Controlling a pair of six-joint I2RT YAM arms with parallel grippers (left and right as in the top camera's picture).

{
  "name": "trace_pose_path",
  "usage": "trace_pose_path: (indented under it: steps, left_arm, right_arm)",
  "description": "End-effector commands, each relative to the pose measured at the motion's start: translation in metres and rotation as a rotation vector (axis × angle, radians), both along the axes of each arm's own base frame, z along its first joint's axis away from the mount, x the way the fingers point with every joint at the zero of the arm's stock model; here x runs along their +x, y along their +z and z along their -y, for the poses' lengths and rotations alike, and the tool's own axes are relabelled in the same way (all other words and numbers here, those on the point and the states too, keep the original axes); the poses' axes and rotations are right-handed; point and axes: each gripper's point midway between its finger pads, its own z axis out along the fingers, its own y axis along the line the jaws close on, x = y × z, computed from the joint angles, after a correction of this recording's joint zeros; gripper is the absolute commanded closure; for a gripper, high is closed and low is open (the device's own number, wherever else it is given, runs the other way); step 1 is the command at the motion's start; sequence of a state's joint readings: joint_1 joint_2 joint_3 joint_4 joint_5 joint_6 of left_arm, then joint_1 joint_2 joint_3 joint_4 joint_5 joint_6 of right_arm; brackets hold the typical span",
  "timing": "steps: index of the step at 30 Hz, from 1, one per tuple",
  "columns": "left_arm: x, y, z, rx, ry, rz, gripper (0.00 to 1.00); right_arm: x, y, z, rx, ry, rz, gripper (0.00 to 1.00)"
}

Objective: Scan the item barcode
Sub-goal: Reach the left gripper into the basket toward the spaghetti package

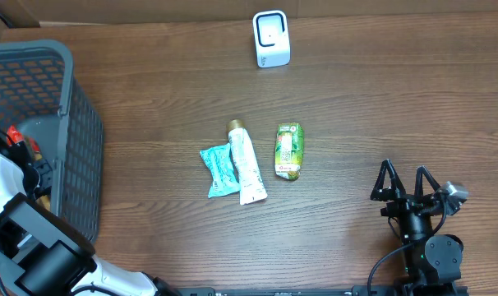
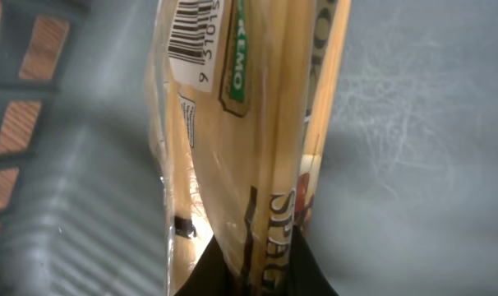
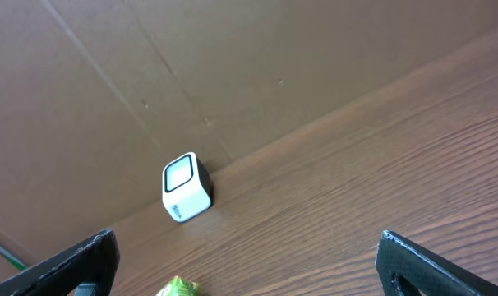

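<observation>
My left gripper (image 2: 255, 273) is shut on a spaghetti packet (image 2: 232, 140), clear film with a green label, inside the grey basket (image 1: 76, 123). The packet's barcode (image 2: 193, 33) shows at the top of the left wrist view. The black fingers (image 2: 201, 278) pinch the packet's lower end. From overhead the left arm (image 1: 4, 177) reaches into the basket and the packet itself is hard to make out. The white scanner (image 1: 271, 39) stands at the table's far edge, also visible from the right wrist as the scanner (image 3: 186, 187). My right gripper (image 1: 405, 177) stands open near the front right, holding nothing.
A teal packet (image 1: 219, 169), a white tube (image 1: 246, 163) and a green pouch (image 1: 288, 150) lie side by side mid-table. The pouch's tip (image 3: 177, 288) shows in the right wrist view. A cardboard wall (image 3: 232, 74) backs the table behind the scanner.
</observation>
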State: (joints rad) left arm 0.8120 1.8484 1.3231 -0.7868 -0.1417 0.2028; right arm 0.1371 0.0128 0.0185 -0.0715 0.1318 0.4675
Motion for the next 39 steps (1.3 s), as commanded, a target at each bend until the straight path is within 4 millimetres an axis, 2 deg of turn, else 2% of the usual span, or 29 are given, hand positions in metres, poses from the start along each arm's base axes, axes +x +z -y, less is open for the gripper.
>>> trace_pose_path:
  steps: [1,10,14,17,18,19,22,23,24,27,30,35,39]
  left_arm:
    - [0.026,0.051,-0.001,0.014,0.053,0.109,0.96]
    - [0.067,0.211,0.001,0.196,0.009,0.399,0.96]
    - [0.072,0.263,0.012,0.274,-0.023,0.498,0.96]
    - [0.069,0.283,0.019,0.295,-0.006,0.548,0.96]
    - [0.065,0.282,0.02,0.277,0.025,0.553,0.96]
    - [0.062,0.278,0.022,0.255,0.056,0.548,0.91]
    - [0.051,0.248,0.024,0.155,0.179,0.499,0.56]
    - [0.045,0.227,0.025,0.103,0.24,0.459,0.48]
    - [0.041,0.215,0.025,0.075,0.272,0.431,0.45]
    - [0.03,0.168,0.024,-0.012,0.35,0.32,0.41]
    - [0.02,0.12,0.024,-0.08,0.381,0.211,0.41]
    - [0.006,0.061,0.023,-0.141,0.417,0.111,0.4]
    - [-0.003,0.026,0.024,-0.153,0.435,0.094,0.39]
  right_arm:
    - [0.0,-0.002,0.002,-0.001,-0.01,0.004,0.0]
    - [0.0,-0.002,0.002,-0.001,-0.01,0.004,0.0]
    - [0.0,-0.002,0.002,-0.001,-0.01,0.004,0.0]
    - [0.0,-0.002,0.002,-0.001,-0.01,0.004,0.0]
    - [0.0,-0.002,0.002,-0.001,-0.01,0.004,0.0]
    - [0.0,-0.002,0.002,-0.001,-0.01,0.004,0.0]
    - [0.0,-0.002,0.002,-0.001,-0.01,0.004,0.0]
    - [0.0,-0.002,0.002,-0.001,-0.01,0.004,0.0]
    - [0.0,-0.002,0.002,-0.001,-0.01,0.004,0.0]
    - [0.0,-0.002,0.002,-0.001,-0.01,0.004,0.0]
    - [0.0,-0.002,0.002,-0.001,-0.01,0.004,0.0]
    - [0.0,-0.002,0.002,-0.001,-0.01,0.004,0.0]
    - [0.0,-0.002,0.002,-0.001,-0.01,0.004,0.0]
